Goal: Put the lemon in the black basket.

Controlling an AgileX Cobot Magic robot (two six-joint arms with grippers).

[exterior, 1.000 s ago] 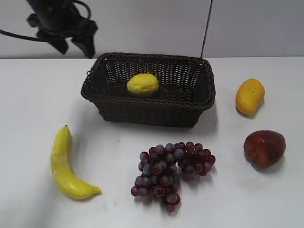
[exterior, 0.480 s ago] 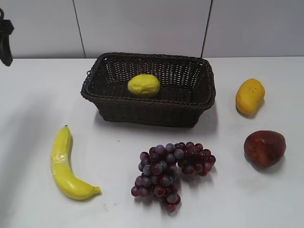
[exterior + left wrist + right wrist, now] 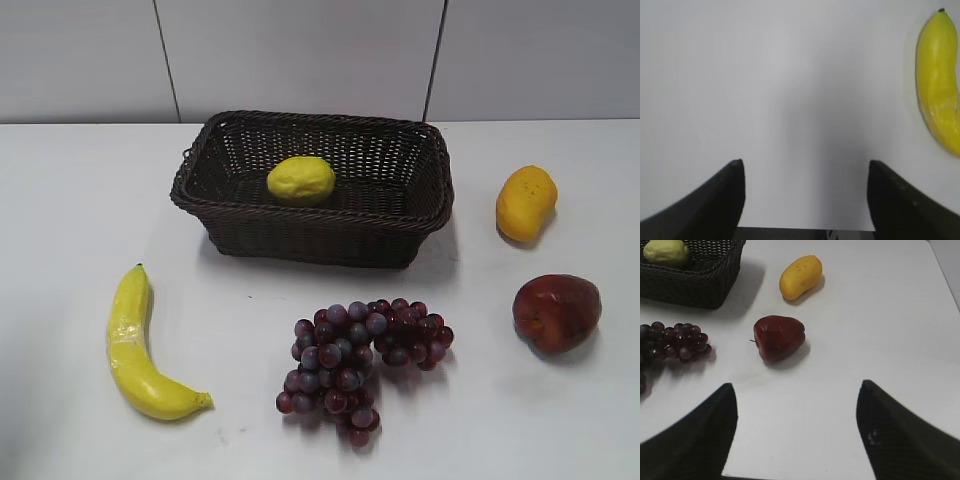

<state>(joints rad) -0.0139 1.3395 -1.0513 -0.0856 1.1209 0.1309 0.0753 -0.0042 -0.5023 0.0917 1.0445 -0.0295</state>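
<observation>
The lemon lies inside the black basket at the back middle of the table. It also shows in the right wrist view, in the basket's corner. Neither gripper appears in the exterior view. My left gripper is open and empty over bare table, left of the banana. My right gripper is open and empty over bare table, in front of the dark red fruit.
A banana lies front left. A bunch of purple grapes lies in front of the basket. An orange-yellow oblong fruit and a dark red fruit lie at the right.
My left arm has drawn back from above the basket's left side, leftward and out of the exterior view. The lemon stays in the basket.
</observation>
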